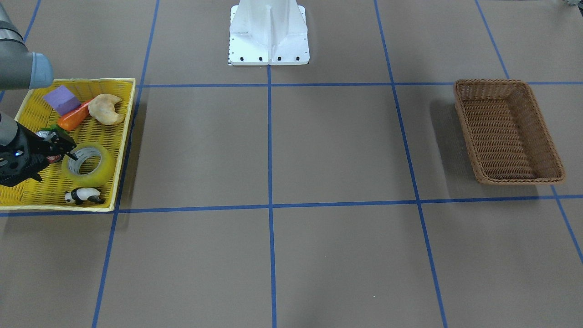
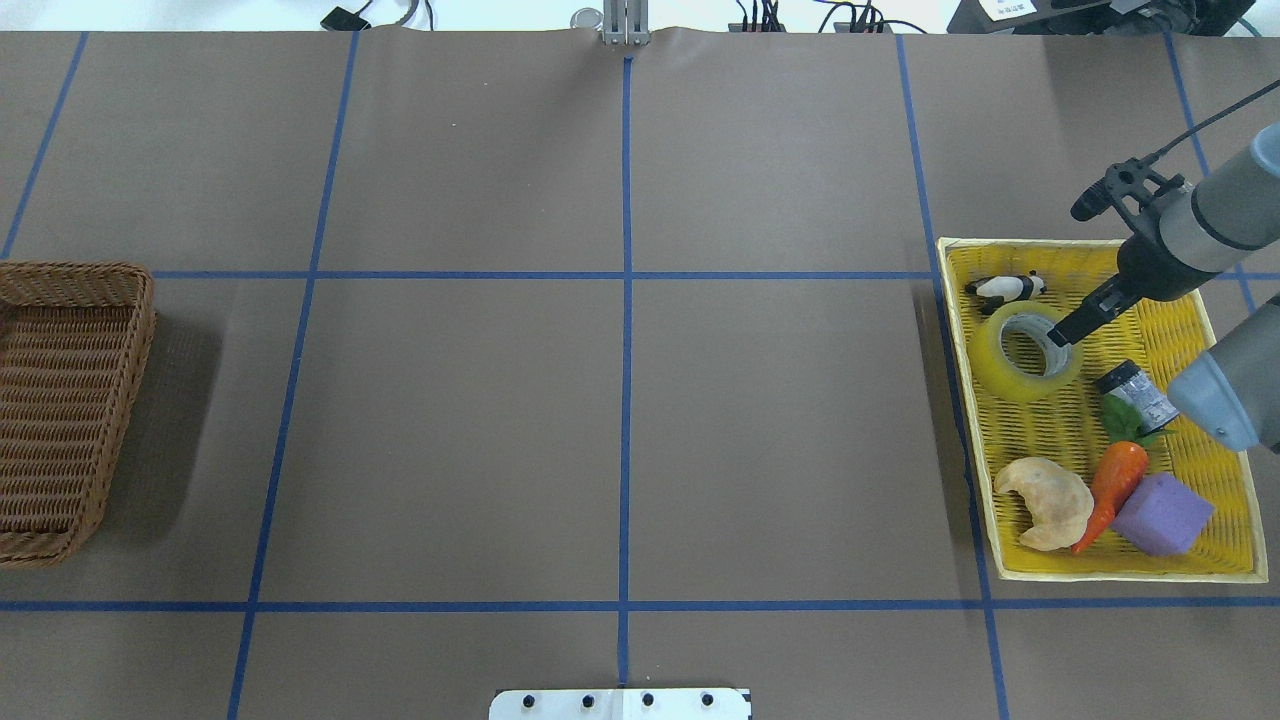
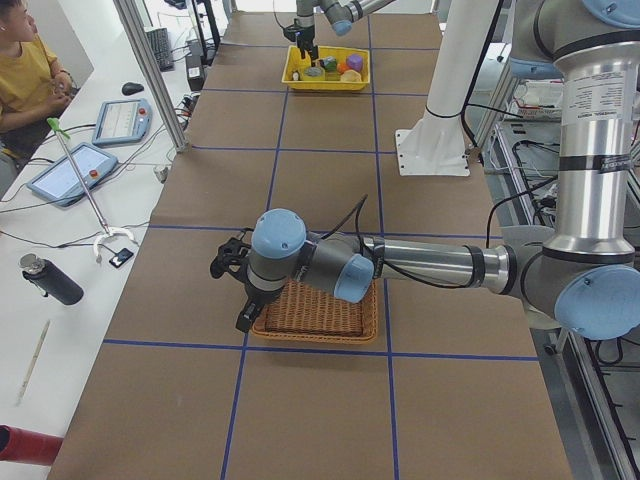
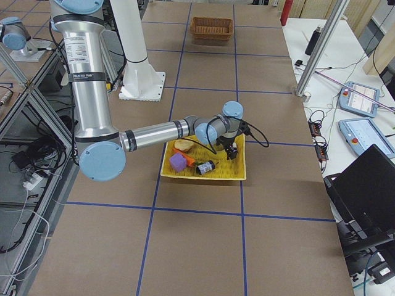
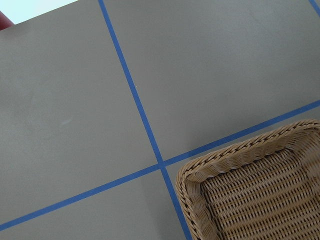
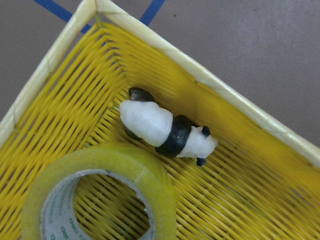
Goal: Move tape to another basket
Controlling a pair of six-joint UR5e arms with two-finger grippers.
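The tape (image 1: 89, 165), a yellow translucent roll with a white printed core, lies flat in the yellow woven tray (image 1: 45, 191). It also shows in the overhead view (image 2: 1028, 352) and the right wrist view (image 6: 100, 200). My right gripper (image 2: 1060, 335) hangs low over the roll's rim on the side toward the tray's middle. It looks open and holds nothing. The brown wicker basket (image 2: 60, 400) stands empty at the table's other end. My left gripper (image 3: 243, 320) hovers by that basket's end (image 5: 250, 200); it is open.
In the tray with the tape are a toy panda (image 2: 1005, 288), a silver cylinder (image 2: 1135, 392), a carrot (image 2: 1115, 480), a purple block (image 2: 1162, 515) and a bread piece (image 2: 1048, 500). The robot's white base (image 1: 268, 36) stands at the middle of one long side of the table.
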